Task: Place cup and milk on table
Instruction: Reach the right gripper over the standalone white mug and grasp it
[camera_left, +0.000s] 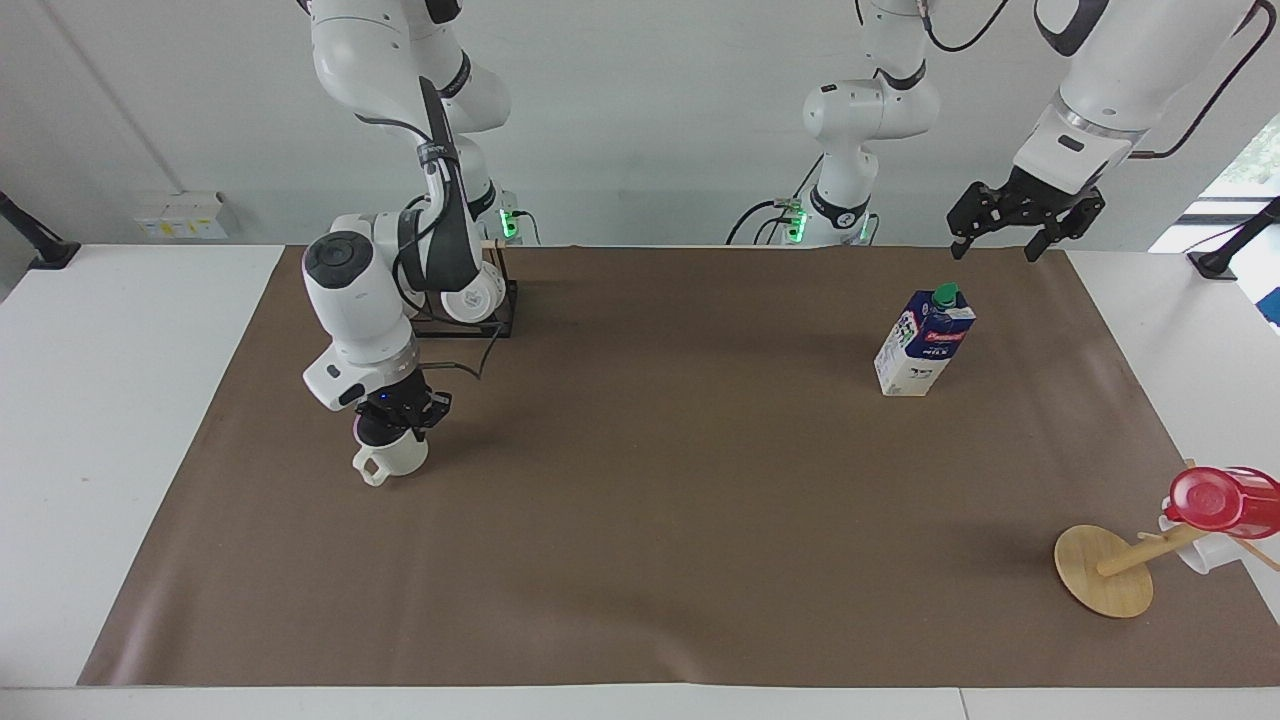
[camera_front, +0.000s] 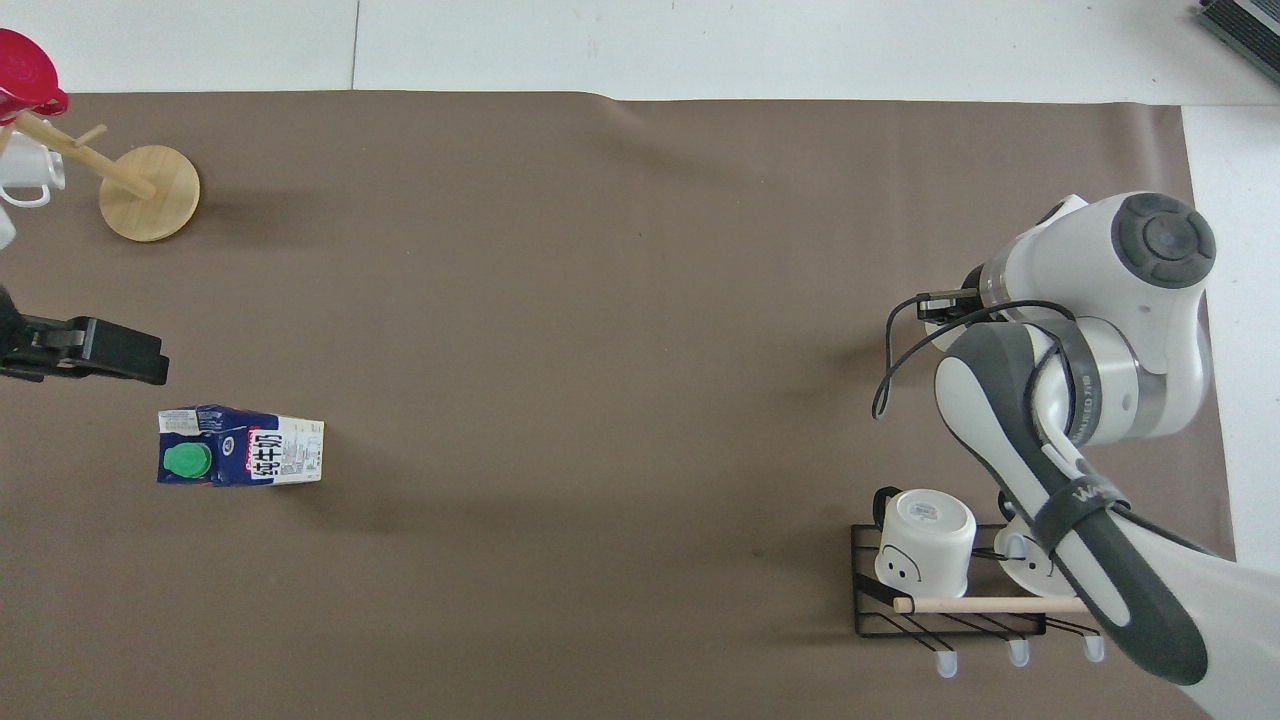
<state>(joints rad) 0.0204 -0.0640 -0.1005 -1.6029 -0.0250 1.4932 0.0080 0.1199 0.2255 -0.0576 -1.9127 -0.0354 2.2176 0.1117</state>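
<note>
The cream-white cup (camera_left: 393, 458) is upright at or just above the brown sheet of the table (camera_left: 650, 520), toward the right arm's end. My right gripper (camera_left: 392, 420) is shut on its rim from above. In the overhead view the right arm (camera_front: 1090, 350) hides the cup. The blue-and-white milk (camera_left: 925, 345) carton with a green cap stands upright on the sheet toward the left arm's end; it also shows in the overhead view (camera_front: 240, 458). My left gripper (camera_left: 1000, 238) hangs open and empty in the air beside the milk; one black finger shows in the overhead view (camera_front: 100, 350).
A black wire rack (camera_left: 495, 318) with white mugs stands nearer to the robots than the cup; in the overhead view (camera_front: 870, 600) one mug (camera_front: 925, 540) has a face. A wooden mug tree (camera_left: 1105, 572) with a red cup (camera_left: 1220, 498) stands at the left arm's end.
</note>
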